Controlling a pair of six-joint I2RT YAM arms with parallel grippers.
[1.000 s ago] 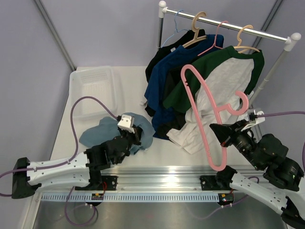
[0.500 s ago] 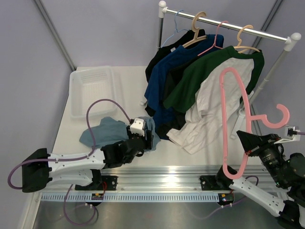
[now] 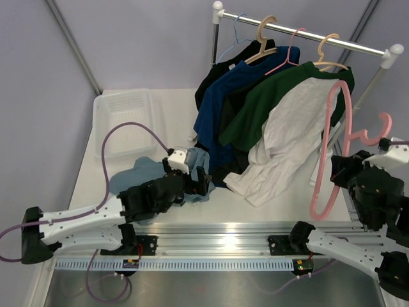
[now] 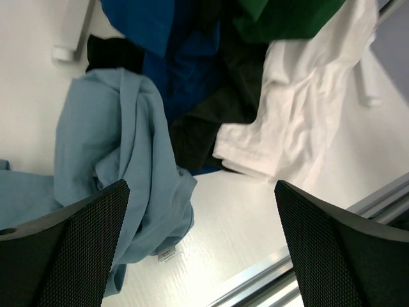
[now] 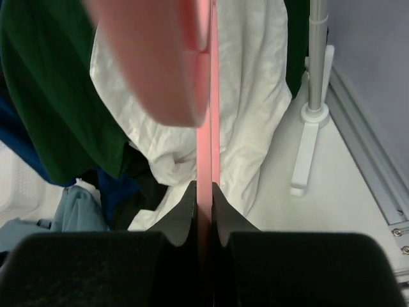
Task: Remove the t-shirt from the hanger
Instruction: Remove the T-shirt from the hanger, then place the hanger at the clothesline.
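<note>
The light-blue t-shirt (image 3: 137, 174) lies crumpled on the white table, off the hanger; in the left wrist view the t-shirt (image 4: 121, 147) spreads under the left finger, its label showing. My left gripper (image 3: 195, 181) (image 4: 201, 192) hovers well above its right edge, open, with nothing between the jaws. The bare pink hanger (image 3: 330, 147) stands nearly upright at the right, hook pointing right. My right gripper (image 3: 339, 170) (image 5: 204, 192) is shut on the pink hanger (image 5: 205, 141), pinching its thin bar.
A clothes rack (image 3: 300, 32) at the back carries black, blue (image 3: 217, 109) and green-and-white (image 3: 287, 121) shirts on hangers, hems reaching the table. A clear plastic bin (image 3: 124, 121) sits at the back left. The rack's foot (image 5: 307, 153) stands behind the hanger.
My left gripper has opened and let go of the light-blue t-shirt, which now rests on the table. The right arm has swung the pink hanger to the right and more upright.
</note>
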